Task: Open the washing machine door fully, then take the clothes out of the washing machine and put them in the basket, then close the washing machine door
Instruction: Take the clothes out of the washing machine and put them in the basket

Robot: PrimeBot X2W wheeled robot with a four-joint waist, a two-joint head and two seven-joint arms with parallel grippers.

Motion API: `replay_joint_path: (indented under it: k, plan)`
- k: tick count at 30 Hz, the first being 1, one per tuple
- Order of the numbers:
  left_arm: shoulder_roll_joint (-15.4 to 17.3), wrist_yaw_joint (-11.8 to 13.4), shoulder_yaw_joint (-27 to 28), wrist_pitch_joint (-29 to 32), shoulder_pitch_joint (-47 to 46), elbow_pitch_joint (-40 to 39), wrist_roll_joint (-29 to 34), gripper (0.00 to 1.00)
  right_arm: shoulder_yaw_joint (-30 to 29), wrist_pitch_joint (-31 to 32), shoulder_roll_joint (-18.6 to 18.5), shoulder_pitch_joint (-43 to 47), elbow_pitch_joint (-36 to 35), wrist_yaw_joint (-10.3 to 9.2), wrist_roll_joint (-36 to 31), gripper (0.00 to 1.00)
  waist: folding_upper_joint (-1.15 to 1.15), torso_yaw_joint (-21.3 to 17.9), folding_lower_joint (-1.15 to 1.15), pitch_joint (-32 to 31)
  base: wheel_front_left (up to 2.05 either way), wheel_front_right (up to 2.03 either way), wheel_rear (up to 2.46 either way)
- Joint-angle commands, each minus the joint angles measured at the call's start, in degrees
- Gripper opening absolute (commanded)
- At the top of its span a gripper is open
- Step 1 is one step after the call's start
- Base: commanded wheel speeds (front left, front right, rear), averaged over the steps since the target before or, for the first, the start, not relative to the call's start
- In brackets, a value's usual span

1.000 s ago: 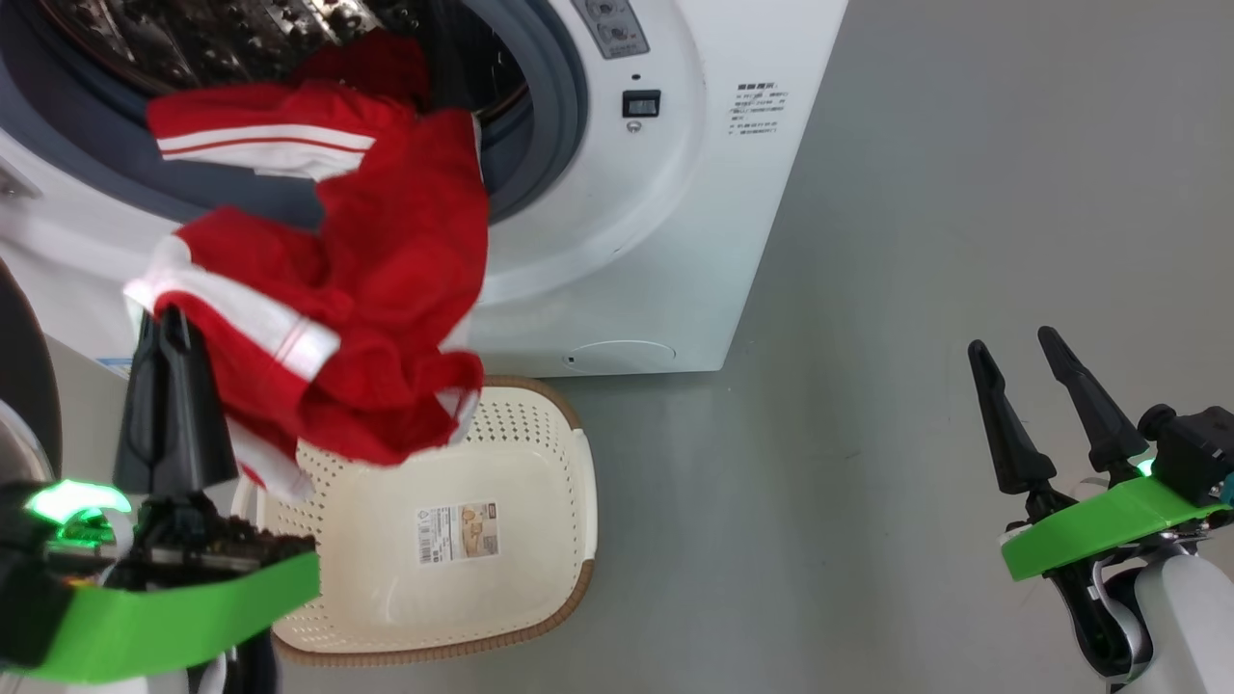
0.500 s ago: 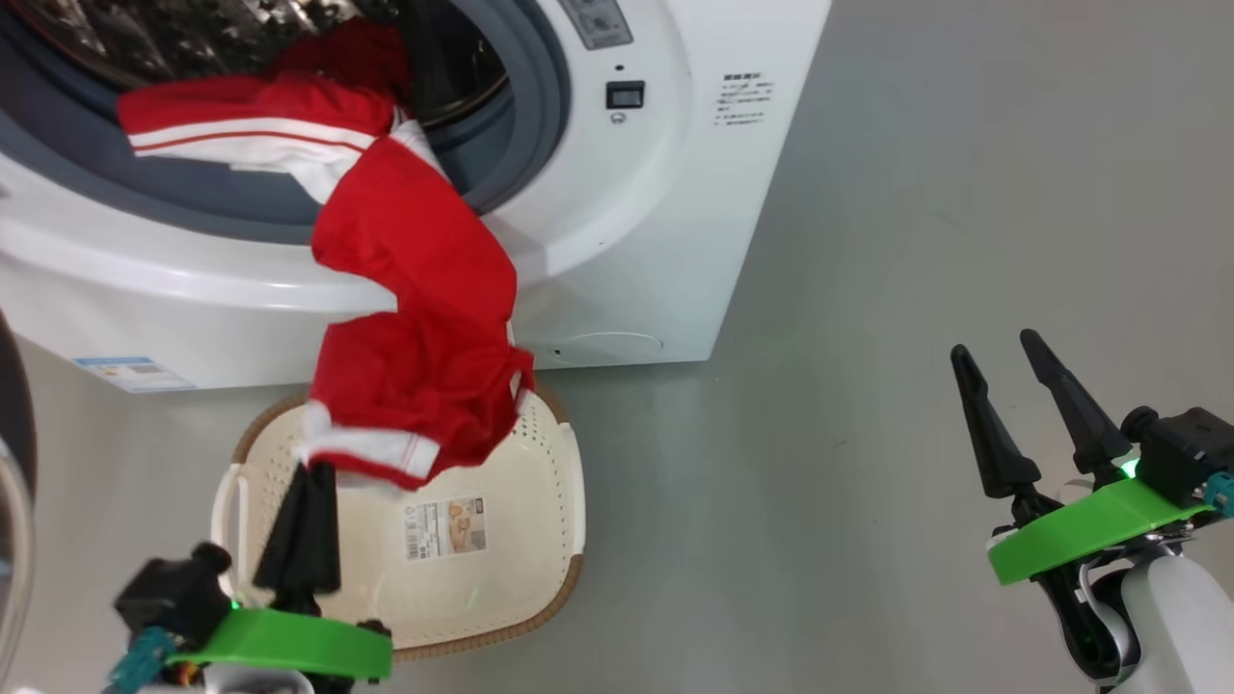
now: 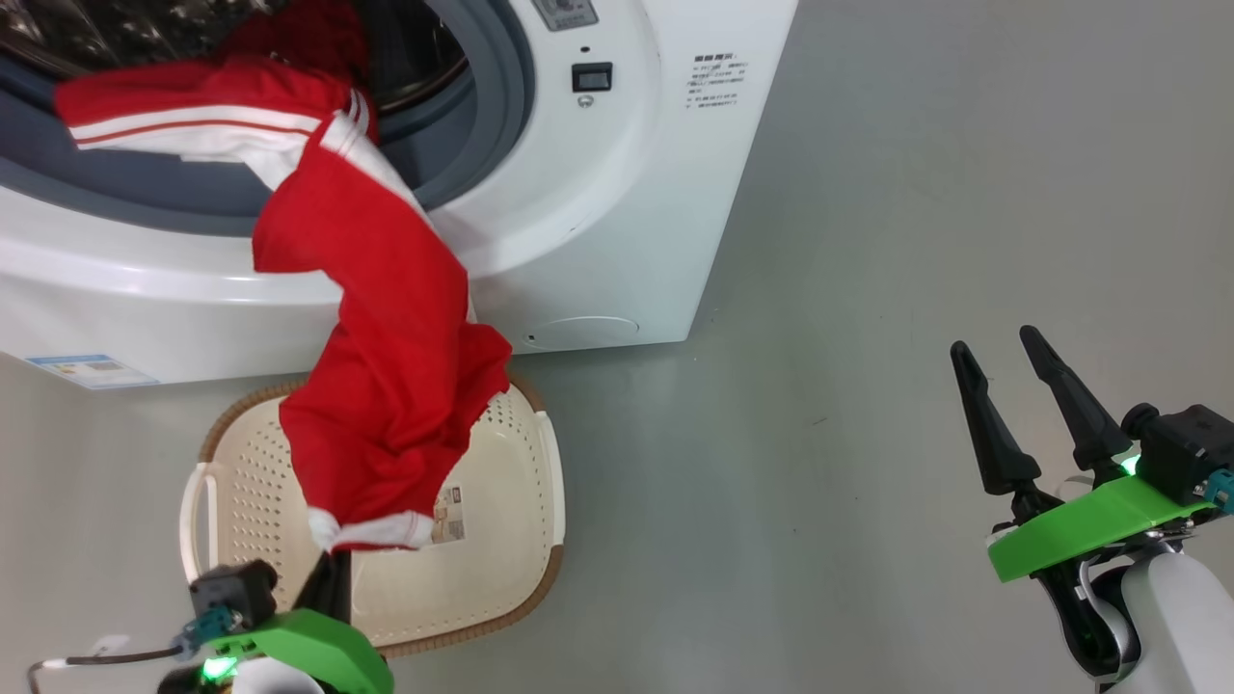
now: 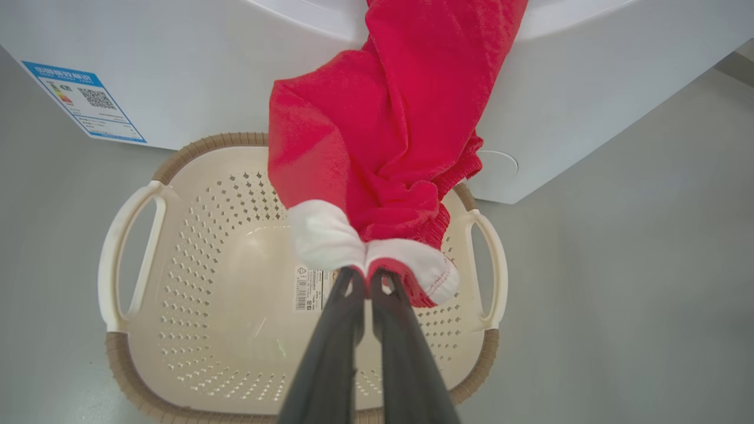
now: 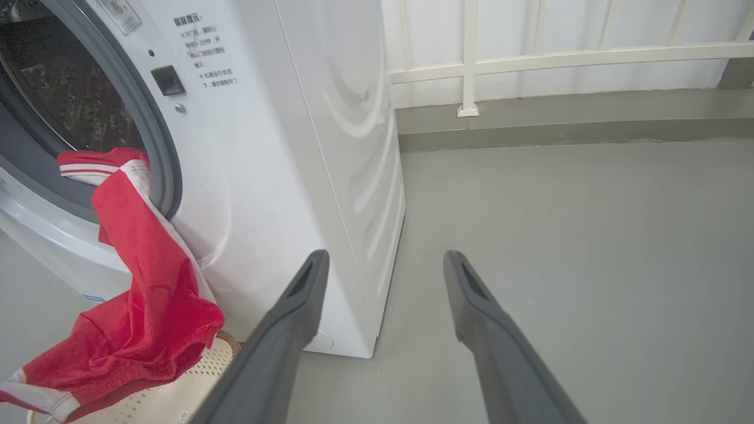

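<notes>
Your left end effector [image 4: 368,275] is pinched tight on the white cuff of the clothes [image 3: 386,386], low over the basket [image 4: 126,353]. From that grip the red garment stretches up past the basket's far rim, across the front of the washing machine [image 3: 617,193] and into its open mouth. There a white-striped part lies over the grey gasket [image 3: 496,106], and more red cloth sits in the drum [image 5: 65,88]. The basket stands on the floor [image 3: 868,289] just in front of the machine. Inside it you see a label [image 4: 307,288] on the bottom and the garment's lower end hanging within the walls; whether the cloth touches the bottom you cannot tell. Your right end effector [image 3: 992,342] is spread wide, holding nothing, well apart to the right above the floor.
</notes>
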Motion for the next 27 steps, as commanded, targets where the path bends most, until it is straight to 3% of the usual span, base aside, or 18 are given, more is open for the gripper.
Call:
replay_joint_path:
  k: [1, 9, 27]
  plan:
    - [1.19, -0.13, 0.96, -0.71, -1.44, 2.3, 0.31, 0.0, 0.95, -0.68, -0.63, -0.37, -1.44, 0.09, 0.3, 1.0, 0.0, -0.14, 0.0, 0.18, 0.0, 0.0, 0.0]
    - [0.33, -0.16, -5.35, -0.61, -6.04, 15.12, -2.97, 0.0, 1.22, -0.68, -1.01, -0.84, -1.5, 0.09, 0.36, 1.0, 0.0, -0.2, 0.0, 1.33, 0.0, 0.0, 0.0]
    - [1.93, -0.17, -13.37, -0.42, -17.02, 23.0, -9.17, 0.0, 2.07, -0.68, -0.88, -3.47, -2.45, 0.09, 0.3, 1.0, 0.0, -1.65, 0.0, 7.16, 0.0, 0.0, 0.0]
